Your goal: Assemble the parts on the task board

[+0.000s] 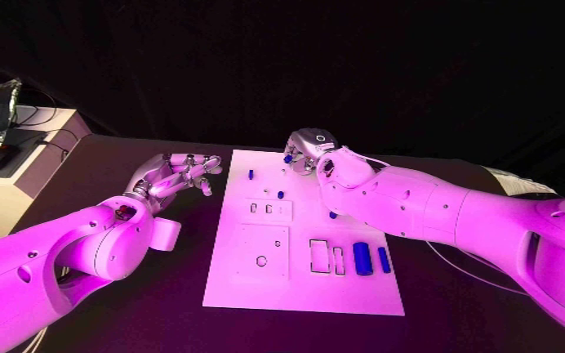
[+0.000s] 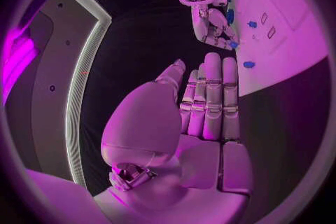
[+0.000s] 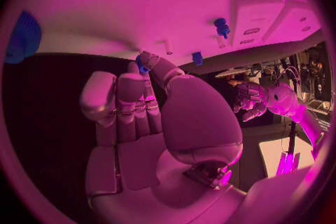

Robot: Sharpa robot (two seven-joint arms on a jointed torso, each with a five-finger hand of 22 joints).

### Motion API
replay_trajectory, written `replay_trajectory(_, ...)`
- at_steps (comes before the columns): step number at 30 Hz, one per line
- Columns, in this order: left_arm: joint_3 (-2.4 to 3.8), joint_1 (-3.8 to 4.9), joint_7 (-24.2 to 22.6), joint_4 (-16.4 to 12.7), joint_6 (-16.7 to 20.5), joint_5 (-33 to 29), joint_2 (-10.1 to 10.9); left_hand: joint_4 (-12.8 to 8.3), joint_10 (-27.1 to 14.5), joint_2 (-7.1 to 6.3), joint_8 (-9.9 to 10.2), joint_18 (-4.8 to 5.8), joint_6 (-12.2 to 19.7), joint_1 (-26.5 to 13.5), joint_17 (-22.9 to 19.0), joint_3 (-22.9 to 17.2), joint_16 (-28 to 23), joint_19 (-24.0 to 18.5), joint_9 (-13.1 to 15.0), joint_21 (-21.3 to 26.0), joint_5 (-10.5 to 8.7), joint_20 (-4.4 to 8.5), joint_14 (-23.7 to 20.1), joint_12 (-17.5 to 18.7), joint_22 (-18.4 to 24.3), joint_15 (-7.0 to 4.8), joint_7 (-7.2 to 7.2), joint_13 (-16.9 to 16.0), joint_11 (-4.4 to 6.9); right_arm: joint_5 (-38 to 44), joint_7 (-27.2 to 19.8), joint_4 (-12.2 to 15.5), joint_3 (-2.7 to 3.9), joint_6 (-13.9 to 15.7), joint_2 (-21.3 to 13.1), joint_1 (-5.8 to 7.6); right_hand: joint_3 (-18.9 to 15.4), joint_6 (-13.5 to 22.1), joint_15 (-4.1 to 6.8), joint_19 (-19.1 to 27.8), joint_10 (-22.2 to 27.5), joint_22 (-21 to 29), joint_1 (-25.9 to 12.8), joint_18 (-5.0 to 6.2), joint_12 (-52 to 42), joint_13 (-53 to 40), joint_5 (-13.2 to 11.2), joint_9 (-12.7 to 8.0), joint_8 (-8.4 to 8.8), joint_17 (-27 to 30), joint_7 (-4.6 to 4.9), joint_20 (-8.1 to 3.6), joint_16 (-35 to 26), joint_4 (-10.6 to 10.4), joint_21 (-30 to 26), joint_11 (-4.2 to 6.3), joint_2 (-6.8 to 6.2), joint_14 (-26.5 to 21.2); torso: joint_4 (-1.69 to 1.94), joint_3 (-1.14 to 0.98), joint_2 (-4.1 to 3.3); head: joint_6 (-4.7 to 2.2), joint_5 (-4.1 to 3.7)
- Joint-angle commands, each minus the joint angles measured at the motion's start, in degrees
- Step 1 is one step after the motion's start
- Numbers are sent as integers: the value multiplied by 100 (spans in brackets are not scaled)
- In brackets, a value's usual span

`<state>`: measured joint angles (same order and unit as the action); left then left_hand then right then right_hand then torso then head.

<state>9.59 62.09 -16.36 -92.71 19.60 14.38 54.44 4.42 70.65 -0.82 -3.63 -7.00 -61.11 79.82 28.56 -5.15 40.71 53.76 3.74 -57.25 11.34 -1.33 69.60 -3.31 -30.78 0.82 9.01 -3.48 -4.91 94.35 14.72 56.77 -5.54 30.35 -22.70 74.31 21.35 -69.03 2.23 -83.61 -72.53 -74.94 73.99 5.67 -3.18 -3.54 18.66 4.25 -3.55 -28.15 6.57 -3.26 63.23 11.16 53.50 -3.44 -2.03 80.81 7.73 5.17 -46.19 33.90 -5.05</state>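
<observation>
We're setting a part down at the far end of the task board: right hand seems to be pinching a small blue part at its fingertips, though the grip isn't fully clear. Left hand hovers off the board's left edge, fingers spread, holding nothing. Next we let go of that part. Board is flat matte white with rectangular cutouts; two blue blocks sit near its right edge.
</observation>
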Motion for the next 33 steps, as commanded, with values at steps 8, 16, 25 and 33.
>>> replay_trajectory(8,6,5,-8,-7,-98,21,-13,-48,-40,-9,-4,-120,55,7,-16,2,31,-47,1,-43,-1,-9,-37,-20,26,7,2,-7,-12,-44,-155,-128,-14,-90,37,-23,-291,624,-101,-62,545,-474,-256,210,-15,11,-393,30,-5,70,78,89,-159,-190,-766,-125,-327,-20,1,7,-4,-7,-4)
replay_trajectory(16,6,5,3,5,-91,21,-7,-47,-60,-12,-2,-121,78,4,-19,5,32,-48,-1,-47,-1,-10,-37,-20,34,12,14,-7,-20,-109,-276,-105,-15,61,8,-21,-1535,1316,-253,-178,1474,-85,588,514,-26,9,-413,-48,-2,212,-65,303,-357,-1184,-2048,-341,-741,16,0,2,-6,-9,2)
replay_trajectory(25,5,4,2,40,-92,21,9,-47,-60,-12,-2,-121,78,4,-19,5,32,-48,-1,-47,-1,-10,-37,-20,34,12,14,-7,-20,-330,-310,461,-6,374,-520,20,-1551,1206,-191,-264,1118,-218,579,492,-14,9,-309,-49,2,237,2,256,-394,-1118,-2357,-249,-663,15,-32,-9,-7,-34,3)
replay_trajectory(33,5,3,-149,70,-306,47,17,-53,-109,-64,-4,-114,90,-19,-34,45,11,-75,1,-45,2,-20,-77,-21,50,26,-11,-8,-30,-1650,-670,1203,61,327,-1406,177,-1365,906,89,-348,-716,-502,588,244,-502,-285,-101,-44,-34,130,175,51,-278,-869,-1540,199,-573,72,-80,-28,-7,-88,-42)
